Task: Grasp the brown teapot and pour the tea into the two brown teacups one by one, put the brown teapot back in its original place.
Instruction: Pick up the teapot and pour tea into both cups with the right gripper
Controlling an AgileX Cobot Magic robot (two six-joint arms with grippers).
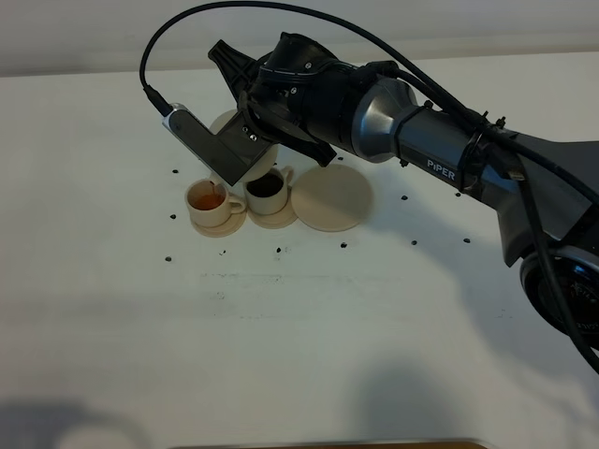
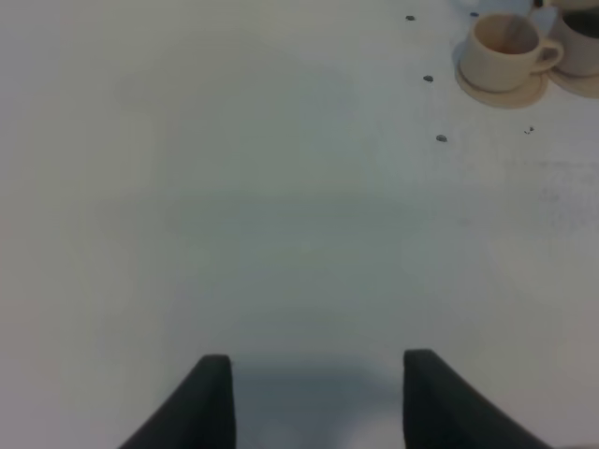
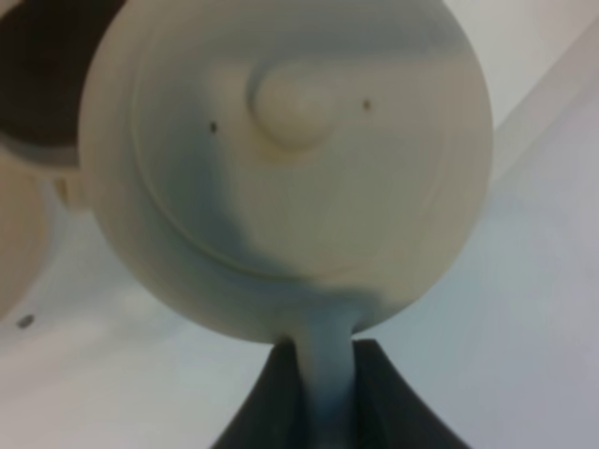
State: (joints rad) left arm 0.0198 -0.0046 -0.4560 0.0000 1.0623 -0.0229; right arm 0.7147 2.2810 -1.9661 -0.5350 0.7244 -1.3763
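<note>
My right gripper [image 1: 249, 133] reaches across to the left and is shut on the loop handle of the brown teapot [image 3: 290, 159]. The handle runs between the dark fingers [image 3: 393, 402] in the right wrist view, where the lid and its knob fill the picture. In the high view only pale bits of the teapot [image 1: 225, 122] show behind the wrist, tilted over the two brown teacups. The left cup [image 1: 208, 198] holds reddish tea, the right cup [image 1: 267, 187] dark tea. Each stands on a small saucer. The wide saucer plate [image 1: 330, 198] lies bare to their right. My left gripper [image 2: 318, 398] is open and empty over bare table.
Small dark specks [image 1: 279, 251] are scattered on the white table [image 1: 299, 327] around the cups. The left wrist view shows one cup [image 2: 505, 47] on its saucer far off, and the edge of the second cup [image 2: 582, 37]. The left arm is outside the high view.
</note>
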